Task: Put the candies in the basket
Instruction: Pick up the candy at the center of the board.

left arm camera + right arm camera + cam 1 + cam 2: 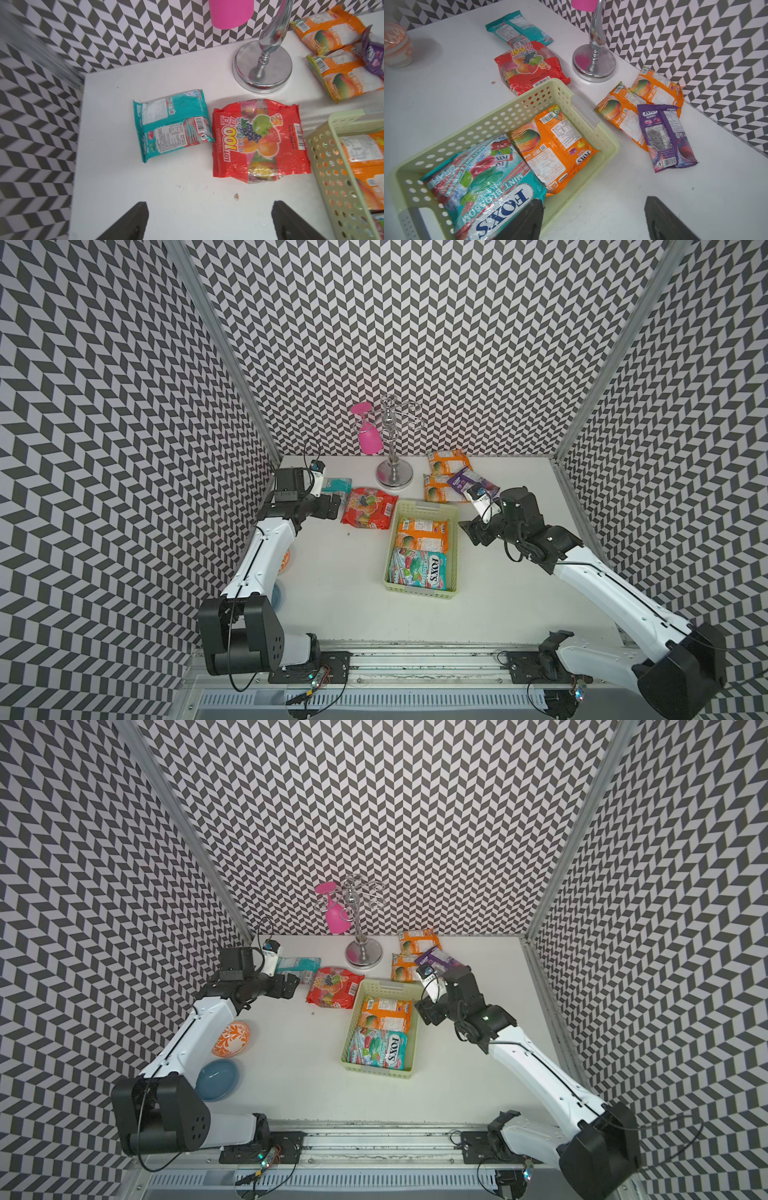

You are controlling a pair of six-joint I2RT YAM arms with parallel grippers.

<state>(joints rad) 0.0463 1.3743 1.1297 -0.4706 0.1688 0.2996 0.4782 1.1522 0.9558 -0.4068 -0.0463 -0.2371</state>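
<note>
Plainly your left gripper point(209, 207) and right gripper point(595, 202) gape empty, likely to take the red fruit-printed plastic bag point(257, 141) and glossy purple packet point(664, 135)

Both top views look steeply down from the front; both wrist cameras (close, oblique) share the basket point(321, 164).

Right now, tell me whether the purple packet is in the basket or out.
Out. The purple packet lies on the table outside the basket, overlapping an orange packet.
</note>
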